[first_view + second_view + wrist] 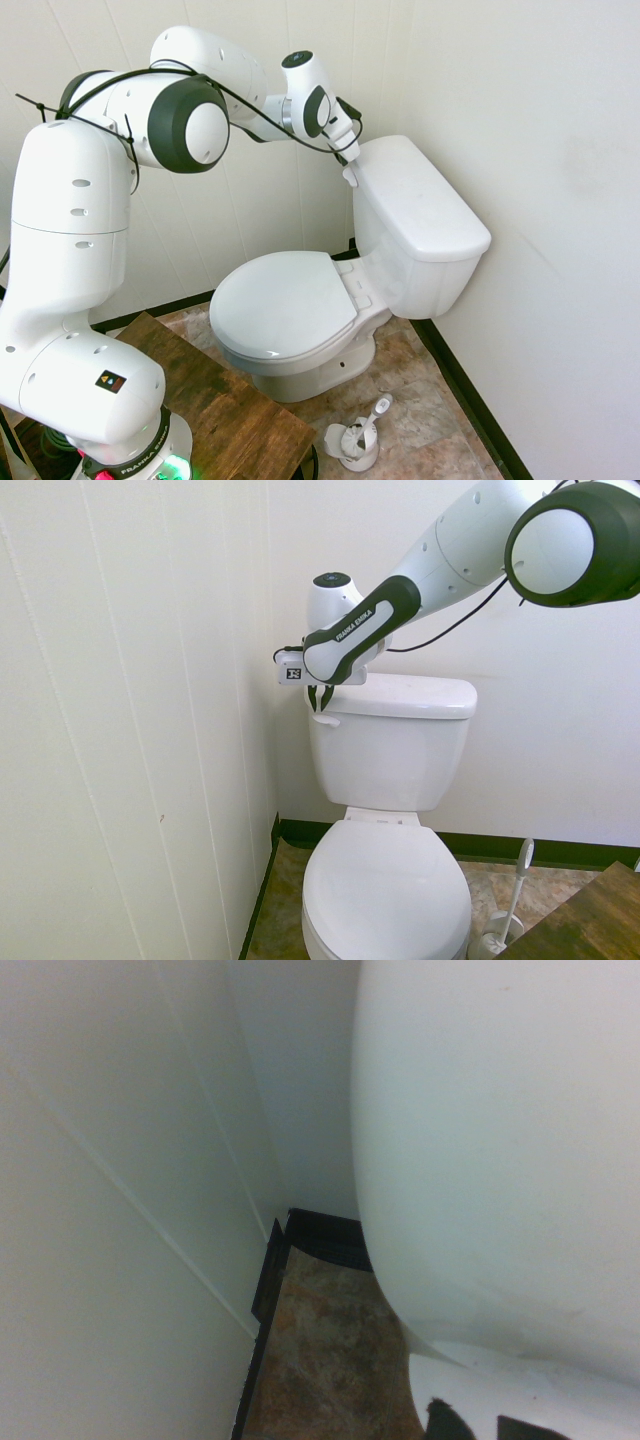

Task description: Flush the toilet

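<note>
In the second exterior view, a pale panelled wall (130, 730) fills the left side. Next comes the gripper (320, 699), pointing down at the upper left corner of the toilet (390, 750) tank's front face. Its two dark fingers (327, 698) sit close together with a thin gap between them, and their tips hang just above the small white flush lever (325, 719); whether they touch it cannot be made out. The tank stands against the back wall, its flat lid level with the gripper body. The closed oval seat lid extends forward below it, toward the bottom edge. Further right, a toilet brush (510, 905) stands in its holder on the mottled brown floor (490, 880), beside the bowl, and the corner of a dark wooden board (590, 920) shows.

In the first exterior view the gripper (350, 165) meets the same tank corner from the left.

The wrist view shows the tank's curved white side (500, 1160) close by, above floor and black skirting (320, 1235).
</note>
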`<state>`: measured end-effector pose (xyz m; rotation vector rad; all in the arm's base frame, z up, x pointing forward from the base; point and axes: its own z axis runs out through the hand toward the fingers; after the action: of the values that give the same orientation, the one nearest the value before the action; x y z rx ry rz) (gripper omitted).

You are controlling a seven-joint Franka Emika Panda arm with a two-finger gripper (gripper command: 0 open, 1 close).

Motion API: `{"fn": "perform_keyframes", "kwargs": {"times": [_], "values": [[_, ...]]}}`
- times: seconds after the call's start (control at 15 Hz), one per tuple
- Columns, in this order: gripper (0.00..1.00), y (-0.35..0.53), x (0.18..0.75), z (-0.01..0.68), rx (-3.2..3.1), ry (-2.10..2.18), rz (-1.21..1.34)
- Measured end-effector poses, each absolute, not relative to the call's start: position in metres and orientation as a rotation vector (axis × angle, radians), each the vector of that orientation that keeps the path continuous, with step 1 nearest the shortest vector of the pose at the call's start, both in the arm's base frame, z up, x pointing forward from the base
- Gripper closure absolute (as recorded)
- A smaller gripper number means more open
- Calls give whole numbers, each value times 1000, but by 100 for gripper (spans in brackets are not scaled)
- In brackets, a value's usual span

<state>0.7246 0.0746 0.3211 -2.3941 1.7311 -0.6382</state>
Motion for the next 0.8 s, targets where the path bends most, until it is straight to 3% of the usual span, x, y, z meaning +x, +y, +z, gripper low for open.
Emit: {"fn": "perform_keyframes", "kwargs": {"times": [0.8], "values": [[100,64,740,285,-2355,1809,-605]]}}
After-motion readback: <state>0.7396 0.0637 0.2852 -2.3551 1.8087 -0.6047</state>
